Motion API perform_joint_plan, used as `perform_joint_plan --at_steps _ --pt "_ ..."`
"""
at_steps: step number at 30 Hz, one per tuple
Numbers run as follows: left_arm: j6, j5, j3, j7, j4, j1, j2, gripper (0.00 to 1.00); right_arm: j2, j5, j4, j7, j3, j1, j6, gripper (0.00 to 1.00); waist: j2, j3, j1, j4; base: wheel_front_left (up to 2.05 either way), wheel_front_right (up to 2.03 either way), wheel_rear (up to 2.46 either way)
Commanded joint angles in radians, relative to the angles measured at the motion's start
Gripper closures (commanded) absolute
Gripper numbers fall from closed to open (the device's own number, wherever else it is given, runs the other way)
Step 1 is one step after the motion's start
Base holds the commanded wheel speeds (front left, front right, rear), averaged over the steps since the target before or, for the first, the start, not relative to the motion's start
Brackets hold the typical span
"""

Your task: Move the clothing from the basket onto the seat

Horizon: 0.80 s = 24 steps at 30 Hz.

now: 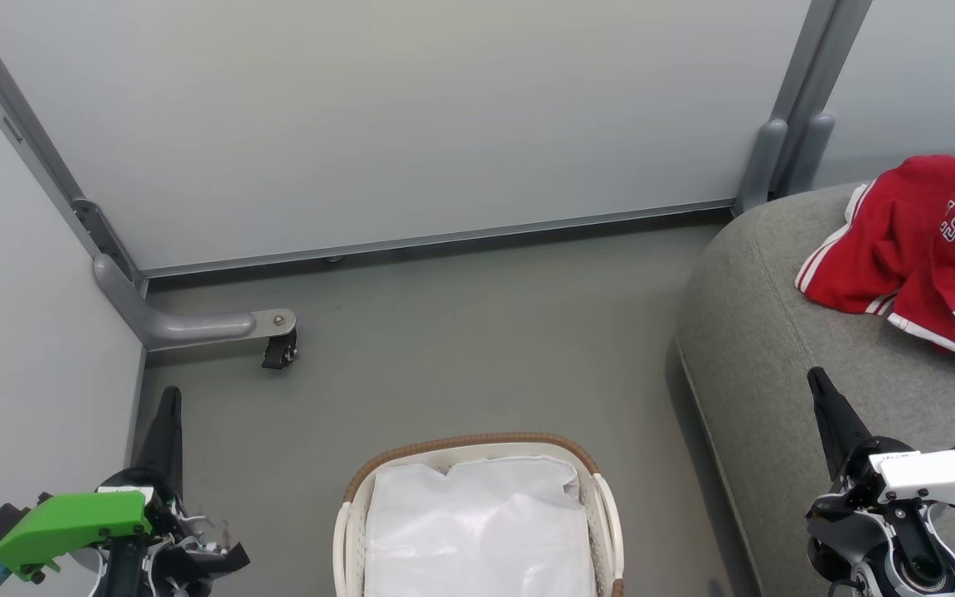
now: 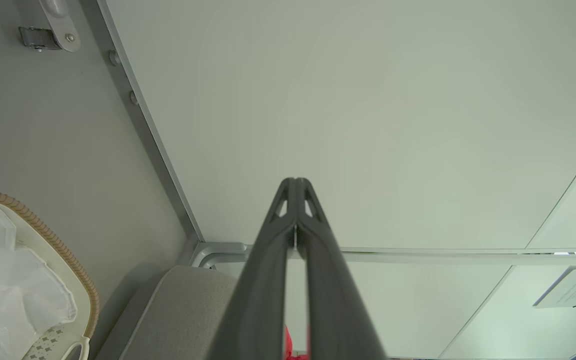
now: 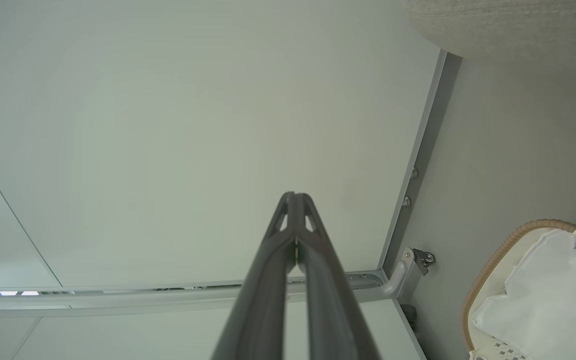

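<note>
The red clothing (image 1: 917, 240) with white stripes and lettering lies crumpled on the grey seat (image 1: 768, 340) at the right. The white basket (image 1: 602, 497) with its brown woven rim stands on the floor at the bottom centre, and inside it I see just the white liner (image 1: 477, 531). My left gripper (image 1: 169, 396) is shut and empty at the lower left, left of the basket. My right gripper (image 1: 816, 380) is shut and empty at the lower right, over the seat's front part. In the left wrist view a sliver of red clothing (image 2: 288, 345) shows behind the shut left gripper (image 2: 295, 181). The right wrist view shows the shut right gripper (image 3: 294, 195) and the basket (image 3: 498, 255).
Pale partition panels close off the back and left, joined by grey posts (image 1: 792, 108). A grey partition foot with a black caster (image 1: 280, 350) sticks out over the floor at the left. Bare grey floor (image 1: 477, 332) lies between the basket, the panels and the seat.
</note>
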<state>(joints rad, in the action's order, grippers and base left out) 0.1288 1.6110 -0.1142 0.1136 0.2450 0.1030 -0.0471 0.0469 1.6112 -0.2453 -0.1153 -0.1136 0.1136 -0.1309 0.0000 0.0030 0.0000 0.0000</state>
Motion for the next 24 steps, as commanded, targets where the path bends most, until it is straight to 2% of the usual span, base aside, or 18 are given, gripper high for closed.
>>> perform_joint_plan --at_steps 1,24 --pt "0.004 0.004 -0.002 0.004 -0.001 0.011 -0.006 1.00 0.006 0.003 0.003 -0.002 -0.002 -0.011 0.000 1.00 0.0000 0.000 0.0000 0.000 0.00 0.00 0.00" --pt "0.004 0.004 -0.002 0.004 -0.001 0.011 -0.006 1.00 0.006 0.003 0.003 -0.001 -0.002 -0.011 0.000 1.00 0.0000 0.000 0.0000 0.000 0.00 0.00 0.00"
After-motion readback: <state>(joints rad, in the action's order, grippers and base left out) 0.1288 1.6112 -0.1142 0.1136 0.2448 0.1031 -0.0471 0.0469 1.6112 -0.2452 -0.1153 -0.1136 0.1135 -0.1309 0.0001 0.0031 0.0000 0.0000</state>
